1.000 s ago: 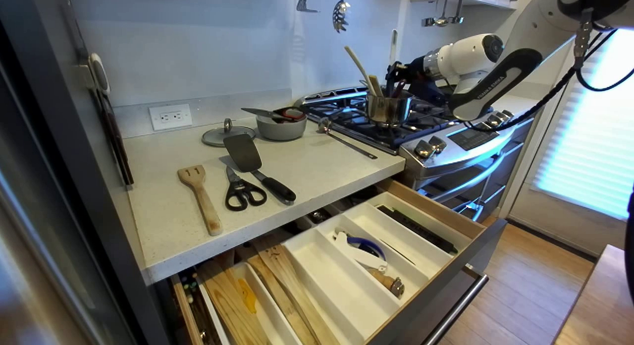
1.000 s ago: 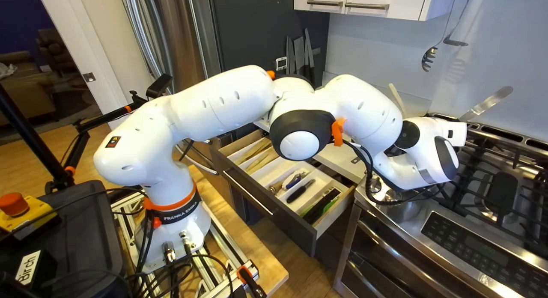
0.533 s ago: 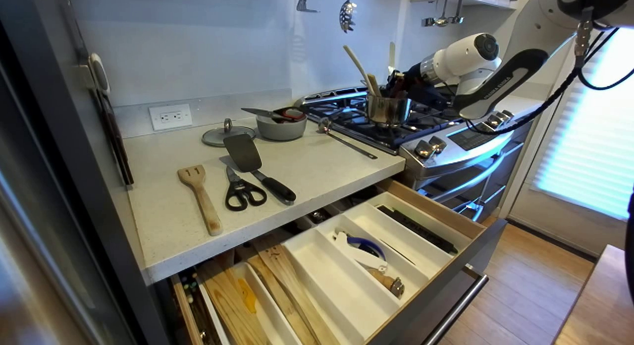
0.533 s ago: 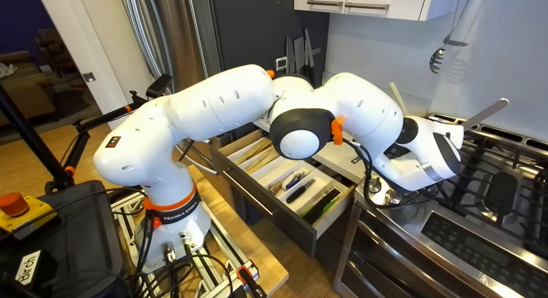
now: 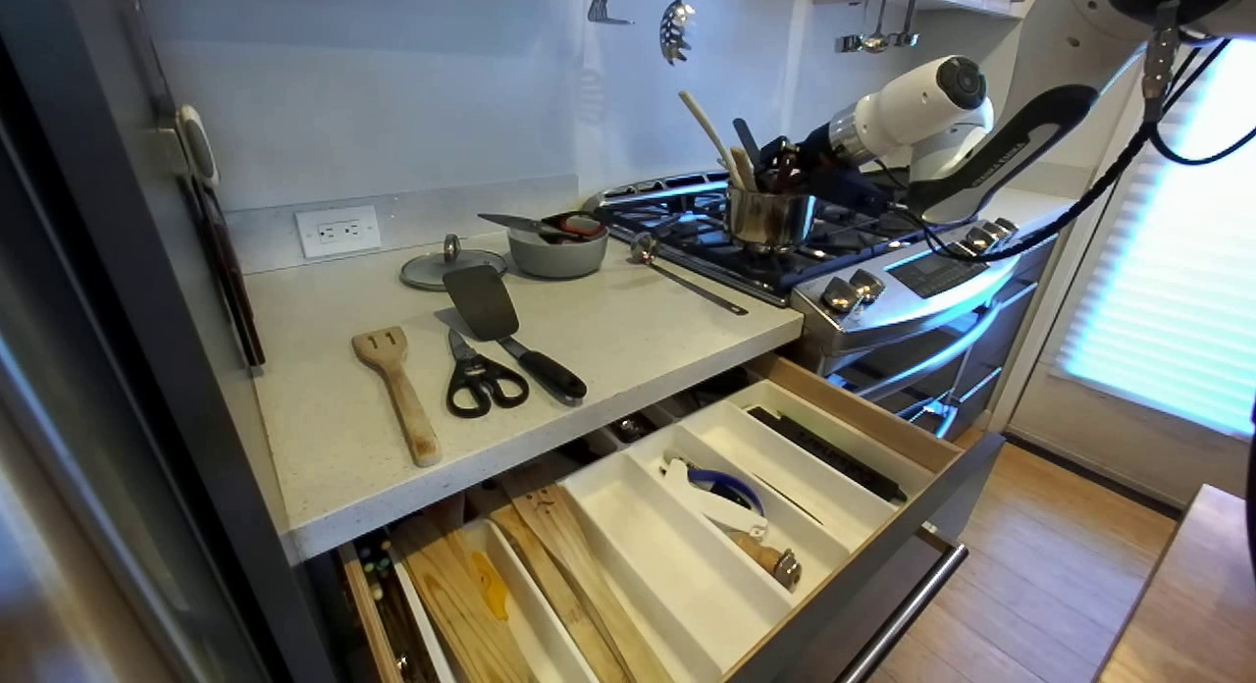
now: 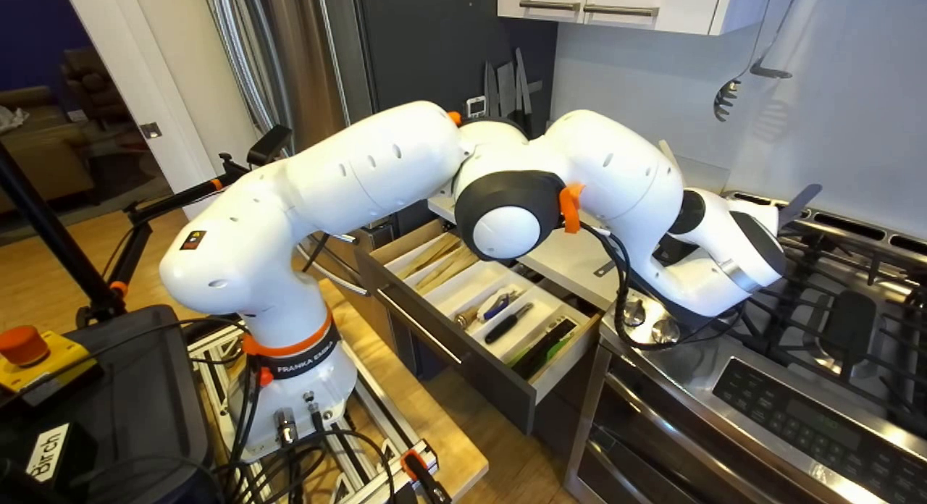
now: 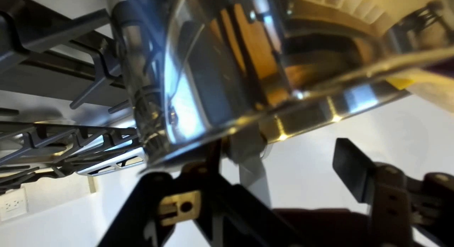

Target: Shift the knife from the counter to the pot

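White with black trim, the arm (image 6: 391,156) in an exterior view stretches from the near side over the open drawer (image 6: 485,377) and bends down at the wrist (image 6: 731,265), covering part of the stove (image 6: 768,395) behind. In the wrist view the pincer (image 7: 282,158) holds its fingers well apart, close to the rim of the pot (image 7: 227,62), which the frame cuts off; a grey strip (image 7: 252,169) between the fingers is too blurred to name. Farther off, in an exterior view, the knife (image 5: 746,138) slants up from the pot, blade uppermost, its lower end hidden.
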`<state>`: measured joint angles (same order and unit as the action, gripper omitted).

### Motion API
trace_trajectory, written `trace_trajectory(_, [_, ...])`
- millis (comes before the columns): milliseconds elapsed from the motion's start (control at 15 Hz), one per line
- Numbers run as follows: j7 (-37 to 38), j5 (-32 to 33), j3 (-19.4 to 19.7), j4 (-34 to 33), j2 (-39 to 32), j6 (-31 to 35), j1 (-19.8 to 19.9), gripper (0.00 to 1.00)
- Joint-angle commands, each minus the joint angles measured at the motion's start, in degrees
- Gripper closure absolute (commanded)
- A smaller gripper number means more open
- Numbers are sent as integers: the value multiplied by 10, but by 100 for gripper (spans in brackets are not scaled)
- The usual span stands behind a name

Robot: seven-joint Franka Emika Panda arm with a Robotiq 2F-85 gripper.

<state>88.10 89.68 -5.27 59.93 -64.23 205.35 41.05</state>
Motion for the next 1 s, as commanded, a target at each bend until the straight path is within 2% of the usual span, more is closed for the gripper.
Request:
trace_trajectory(0, [34,25,21,3,25,-4,-2,0])
trace_trajectory(200, [27,17,28,4,41,-8,-1,0])
trace_trajectory(467, [-38,-53,7,-45,60,-9,29,0])
trace_trajectory(733, [-76,-92,23,-44,100,20,44,0])
trace_trajectory(800, [-91,-99,22,-42,104,39,49,0])
trace_trajectory(867, [-140,-148,52,-33,110,84,37,0])
trace_trajectory(933, [-165,-153,58,-33,112,127,34,0])
